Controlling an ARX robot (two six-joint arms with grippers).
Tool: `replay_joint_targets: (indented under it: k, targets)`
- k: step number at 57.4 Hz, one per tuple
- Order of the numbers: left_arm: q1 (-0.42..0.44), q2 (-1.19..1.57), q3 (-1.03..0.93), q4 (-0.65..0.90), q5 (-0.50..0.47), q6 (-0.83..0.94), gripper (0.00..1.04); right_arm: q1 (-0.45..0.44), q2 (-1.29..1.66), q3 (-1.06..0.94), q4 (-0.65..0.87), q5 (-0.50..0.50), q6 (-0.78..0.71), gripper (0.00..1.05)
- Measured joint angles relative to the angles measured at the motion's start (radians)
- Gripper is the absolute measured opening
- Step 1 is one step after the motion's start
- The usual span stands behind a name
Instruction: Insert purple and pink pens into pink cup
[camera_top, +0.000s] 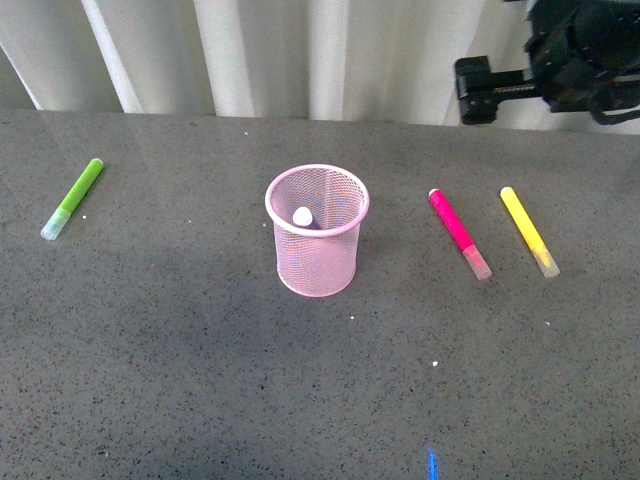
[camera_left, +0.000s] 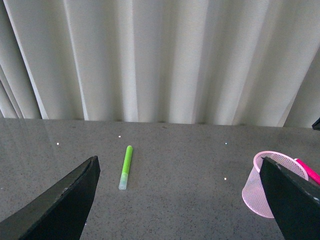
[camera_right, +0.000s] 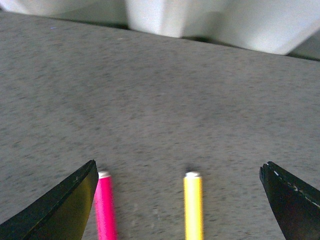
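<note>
Front view: pink cup (camera_top: 315, 265) upright on the desk (camera_top: 200, 380), a pale pen end (camera_top: 302, 215) showing inside. The pink pen (camera_top: 456, 230) lies to its right, long axis running roughly away from the robot, with the yellow pen (camera_top: 527, 230) beside it. The right arm (camera_top: 585, 50) is nearer.
Left wrist view: left tool (camera_left: 178, 160) apart, empty.
Right wrist view: right tool (camera_right: 178, 165) apart. The pink pen (camera_right: 105, 205) sits off-centre by one finger (camera_right: 65, 205), with open desk around.

Pale-pink mesh cup (camera_top: 316, 272), magenta pen (camera_top: 457, 232), yellow marker (camera_top: 528, 230), lime-green marker (camera_top: 76, 197).

Matt speckled grey stone-look tabletop (camera_top: 180, 380), pale-pink wire-mesh cup (camera_top: 317, 255), smooth glossy plastic pens, pleated cloth curtain (camera_left: 160, 60)
</note>
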Motion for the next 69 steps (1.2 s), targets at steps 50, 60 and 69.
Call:
replay_joint_targets:
  k: [50,60,69]
  targets:
    - [0.0,0.0,0.0,0.0,0.0,0.0,0.98,0.071,0.142,-0.113,0.107,-0.103,0.072,0.98]
    - [0.0,0.0,0.0,0.0,0.0,0.0,0.98,0.069,0.153,-0.109,0.121,-0.102,0.073,0.98]
    - [0.0,0.0,0.0,0.0,0.0,0.0,0.98,0.054,0.159,-0.098,0.13,-0.097,0.073,0.98]
